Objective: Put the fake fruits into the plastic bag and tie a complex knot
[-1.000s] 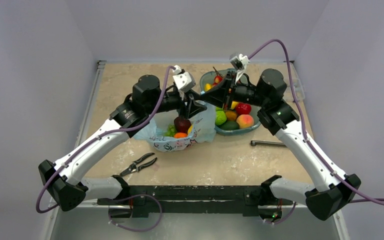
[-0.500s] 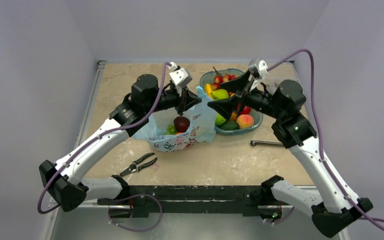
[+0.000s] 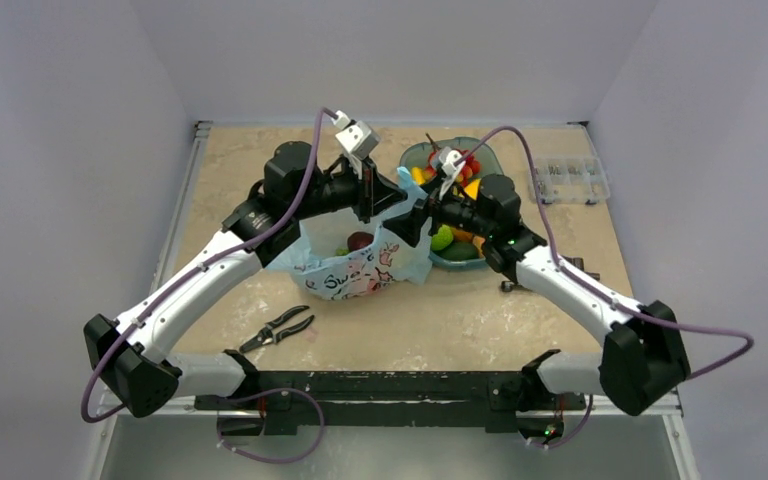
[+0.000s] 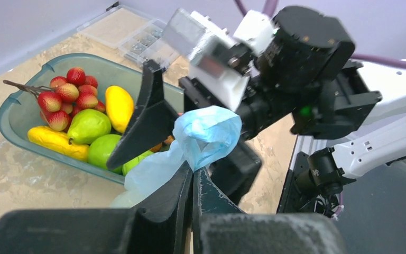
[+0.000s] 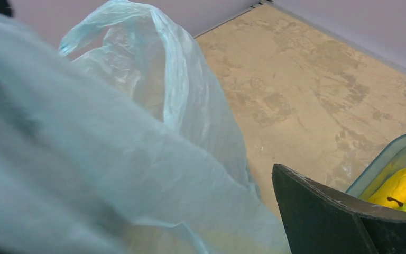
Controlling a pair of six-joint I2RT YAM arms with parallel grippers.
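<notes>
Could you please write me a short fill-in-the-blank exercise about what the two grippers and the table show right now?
1. The left gripper is ____ on a handle of the plastic bag.
2. The right gripper has its jaws ____ beside that handle.
3. On the table, near the left arm, lies a pair of ____.
4. The bunch of red fruit lies in the teal dish, not in the ____.

Missing words: shut; open; pliers; bag

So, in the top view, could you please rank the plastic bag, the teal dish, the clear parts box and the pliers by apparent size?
1. plastic bag
2. teal dish, partly hidden by the right arm
3. clear parts box and pliers: too alike to rank
</notes>
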